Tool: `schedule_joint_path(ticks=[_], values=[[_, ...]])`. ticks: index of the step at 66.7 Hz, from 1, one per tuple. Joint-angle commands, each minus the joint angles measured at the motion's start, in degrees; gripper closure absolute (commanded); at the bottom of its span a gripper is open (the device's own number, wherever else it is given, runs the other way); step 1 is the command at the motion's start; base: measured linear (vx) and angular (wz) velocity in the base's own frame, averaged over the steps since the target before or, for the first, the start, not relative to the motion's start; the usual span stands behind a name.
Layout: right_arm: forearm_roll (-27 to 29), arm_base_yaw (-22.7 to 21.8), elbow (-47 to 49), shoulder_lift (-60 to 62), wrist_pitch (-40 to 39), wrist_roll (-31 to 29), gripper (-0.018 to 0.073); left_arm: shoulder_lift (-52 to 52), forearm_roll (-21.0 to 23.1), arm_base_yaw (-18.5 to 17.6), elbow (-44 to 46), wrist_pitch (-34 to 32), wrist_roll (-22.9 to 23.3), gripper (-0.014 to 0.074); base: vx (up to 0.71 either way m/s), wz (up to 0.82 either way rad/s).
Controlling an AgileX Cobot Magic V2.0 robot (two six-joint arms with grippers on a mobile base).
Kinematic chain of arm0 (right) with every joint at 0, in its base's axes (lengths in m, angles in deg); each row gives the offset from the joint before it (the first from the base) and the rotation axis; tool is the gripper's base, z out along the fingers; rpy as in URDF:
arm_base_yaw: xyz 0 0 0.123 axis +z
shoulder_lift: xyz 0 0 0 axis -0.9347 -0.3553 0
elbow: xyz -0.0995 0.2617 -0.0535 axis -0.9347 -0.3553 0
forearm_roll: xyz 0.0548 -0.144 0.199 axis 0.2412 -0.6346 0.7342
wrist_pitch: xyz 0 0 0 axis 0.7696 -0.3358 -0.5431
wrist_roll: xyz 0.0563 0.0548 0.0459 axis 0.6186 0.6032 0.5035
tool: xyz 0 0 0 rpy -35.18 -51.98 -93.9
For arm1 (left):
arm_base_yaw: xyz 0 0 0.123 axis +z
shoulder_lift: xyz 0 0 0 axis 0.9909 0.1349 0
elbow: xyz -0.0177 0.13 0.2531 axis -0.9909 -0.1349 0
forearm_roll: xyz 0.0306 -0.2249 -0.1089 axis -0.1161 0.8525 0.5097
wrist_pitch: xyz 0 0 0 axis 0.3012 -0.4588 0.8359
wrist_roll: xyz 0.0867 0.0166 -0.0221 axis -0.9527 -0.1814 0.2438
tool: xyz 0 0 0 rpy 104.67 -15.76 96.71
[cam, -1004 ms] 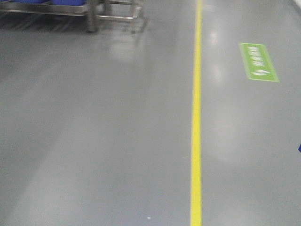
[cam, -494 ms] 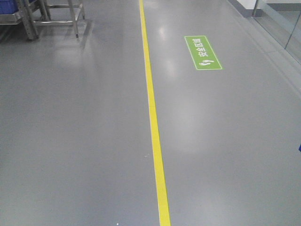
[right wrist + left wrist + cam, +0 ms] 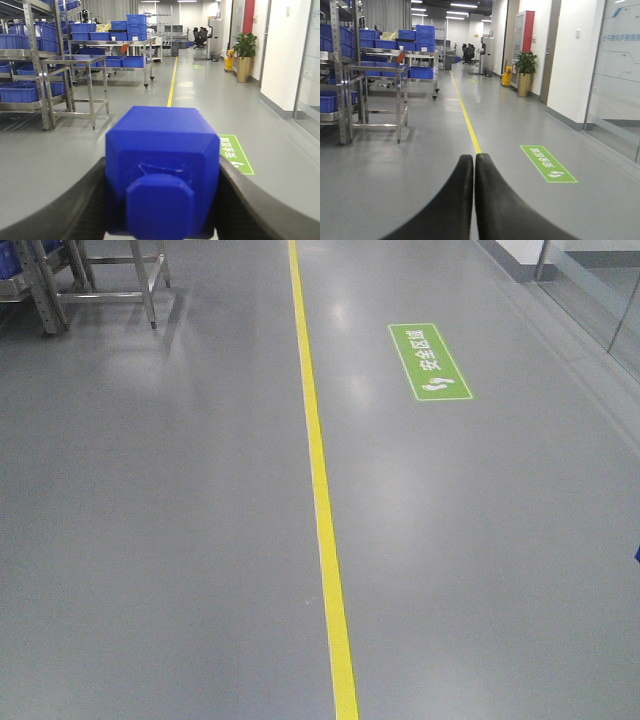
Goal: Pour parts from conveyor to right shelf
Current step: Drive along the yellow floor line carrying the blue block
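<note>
Right wrist view, nearest: bright blue block (image 3: 162, 165) with stud toward camera, clamped between the dark fingers (image 3: 75, 210) of the right gripper (image 3: 162, 205), jaws spread to the block's width and touching both its sides; carried above grey floor (image 3: 280, 165).

Left wrist view, nearest: left gripper (image 3: 474, 165) with fingertips pressed together, nothing between them.

Front view, middle ground: yellow floor line (image 3: 320, 490) running away from camera; green floor sign (image 3: 430, 362) to its right, apart from it.

Farther left: steel table (image 3: 75, 60), then steel rack (image 3: 35, 60) loaded with blue tubs (image 3: 22, 92).

Far right, against the white wall: potted plant (image 3: 245, 47).
</note>
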Motion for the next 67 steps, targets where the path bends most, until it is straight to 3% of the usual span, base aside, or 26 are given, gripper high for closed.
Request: schedule_joint_path(ticks=[1, 67], values=[[-0.3, -0.2, 1.6, -0.7, -4.8, -0.6, 0.0564, -0.6, 0.5, -0.2, -1.5, -4.5, 0.4, 0.0603, 0.39, 0.14], [-0.3, -0.2, 1.6, -0.7, -4.8, -0.6, 0.0564, -0.6, 0.5, -0.2, -1.5, -4.5, 0.4, 0.0603, 0.52, 0.04]])
